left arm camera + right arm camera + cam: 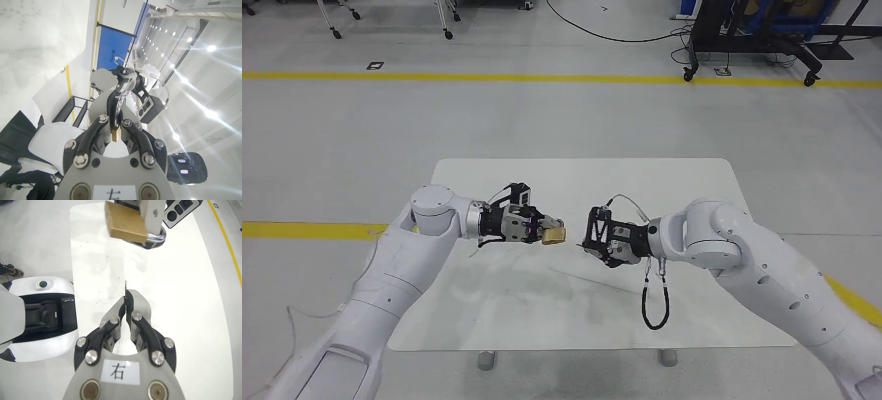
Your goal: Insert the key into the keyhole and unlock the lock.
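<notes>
**Top view.** There is one white table [692, 190], two grippers and one lock. The left gripper [545, 232] is clamped on the brass lock [556, 235] and holds it in the air over the middle of the table. The right gripper [589, 240] is at 3 o'clock from the lock, near it but with a gap between them. The two grippers point tip to tip.

**Left wrist view.** The left gripper's two fingers are closed around the lock. Its brass body [115, 134] is seen edge-on between them.

**Right wrist view.** The right gripper's two fingers are pinched tight on one key [125, 287], and its thin blade juts edge-on just past the tips. The lock hangs ahead of the blade and clear of it. Its one chrome shackle [157, 237] is caught at the left gripper's fingertip. The key is not in the keyhole.
</notes>
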Motion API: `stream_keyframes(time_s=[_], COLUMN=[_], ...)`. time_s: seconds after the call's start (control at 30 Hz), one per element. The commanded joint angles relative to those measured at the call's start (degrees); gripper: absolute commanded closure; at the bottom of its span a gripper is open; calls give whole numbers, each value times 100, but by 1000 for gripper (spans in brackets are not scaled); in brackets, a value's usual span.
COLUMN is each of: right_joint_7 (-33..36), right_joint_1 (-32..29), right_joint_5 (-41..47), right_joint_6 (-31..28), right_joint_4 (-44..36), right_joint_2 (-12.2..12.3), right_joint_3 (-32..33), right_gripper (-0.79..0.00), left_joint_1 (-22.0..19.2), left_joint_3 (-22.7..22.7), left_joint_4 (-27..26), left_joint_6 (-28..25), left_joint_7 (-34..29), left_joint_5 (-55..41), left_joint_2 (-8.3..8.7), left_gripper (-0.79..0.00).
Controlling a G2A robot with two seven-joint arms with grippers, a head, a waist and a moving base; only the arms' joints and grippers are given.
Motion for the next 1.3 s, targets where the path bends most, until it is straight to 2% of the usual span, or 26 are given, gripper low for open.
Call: stream_keyframes(time_s=[0.0,0.57,0.87,1.27], right_joint_7=[-90,-184,-136,-166], right_joint_1=[22,170,283,194], right_joint_5=[83,388,459,432], right_joint_6=[-40,-10,-14,-65], right_joint_4=[82,425,533,501], right_joint_2=[-26,-224,-325,-331], right_joint_3=[-18,-201,-279,-107], right_gripper=[0,0,0,0], left_joint_1=[-39,-301,-355,-359], left_joint_3=[70,392,473,479], left_joint_4=[64,394,401,406], left_joint_6=[22,-54,-12,83], left_joint_7=[-166,-241,-97,-42], left_joint_5=[-67,21,226,310], left_joint_2=[-26,-168,-188,-189], left_gripper=[0,0,0,0])
